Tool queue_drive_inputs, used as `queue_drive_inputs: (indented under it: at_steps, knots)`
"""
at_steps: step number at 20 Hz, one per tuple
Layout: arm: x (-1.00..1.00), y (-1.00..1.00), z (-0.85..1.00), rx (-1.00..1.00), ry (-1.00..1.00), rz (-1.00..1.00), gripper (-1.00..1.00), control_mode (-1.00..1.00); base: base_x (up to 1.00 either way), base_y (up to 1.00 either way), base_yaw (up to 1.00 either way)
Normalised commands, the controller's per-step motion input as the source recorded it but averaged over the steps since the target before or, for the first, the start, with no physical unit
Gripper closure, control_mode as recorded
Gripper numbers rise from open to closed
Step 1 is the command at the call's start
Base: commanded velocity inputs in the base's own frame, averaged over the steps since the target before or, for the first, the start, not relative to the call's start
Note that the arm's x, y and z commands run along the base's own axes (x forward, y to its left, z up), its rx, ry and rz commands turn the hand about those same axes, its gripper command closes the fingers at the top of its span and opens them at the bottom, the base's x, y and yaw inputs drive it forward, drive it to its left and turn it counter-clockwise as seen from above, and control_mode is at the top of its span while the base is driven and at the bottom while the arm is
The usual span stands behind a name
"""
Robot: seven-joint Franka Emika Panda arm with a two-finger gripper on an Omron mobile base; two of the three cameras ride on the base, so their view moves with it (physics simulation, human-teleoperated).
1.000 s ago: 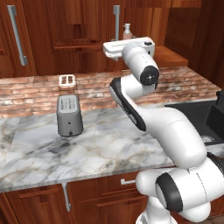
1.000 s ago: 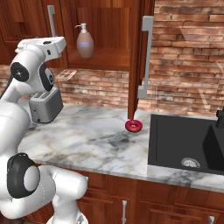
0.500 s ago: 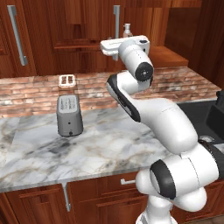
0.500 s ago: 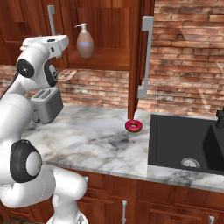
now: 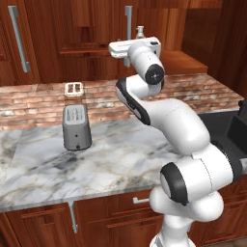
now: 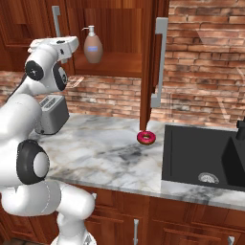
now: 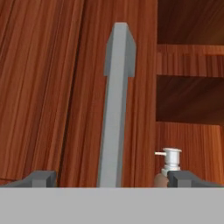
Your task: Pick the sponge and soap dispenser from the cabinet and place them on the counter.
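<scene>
Reach for the bar handle of the closed cabinet door; pincer [image 7: 111,178] spread wide, holding nothing.
Dispenser stands upright on the shelf behind the open door, above the bench [image 6: 105,150]. In the hand view the closed door's grey bar handle [image 7: 116,105] sits dead ahead, dispenser off by one fingertip. Judgement: keep the handle centred between the fingers, then advance level and close on it to open the door. Arm raised high, hand roughly horizontal, aimed at the cabinet. Sponge not made out.
</scene>
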Motion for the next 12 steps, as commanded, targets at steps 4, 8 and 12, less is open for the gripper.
queue_drive_inputs:
  at_steps: [4, 8, 12]
  knots:
    - [0.35, 0.07, -0.06, 0.00, 0.01, 0.00, -1.00, -1.00, 0.00, 0.00, 0.00]
    - [0.40, 0.07, -0.09, 0.00, 0.02, 0.00, -1.00, -1.00, 0.00, 0.00, 0.00]
    - [0.41, 0.07, -0.09, 0.00, 0.02, 0.00, 1.00, -1.00, 0.00, 0.00, 0.00]
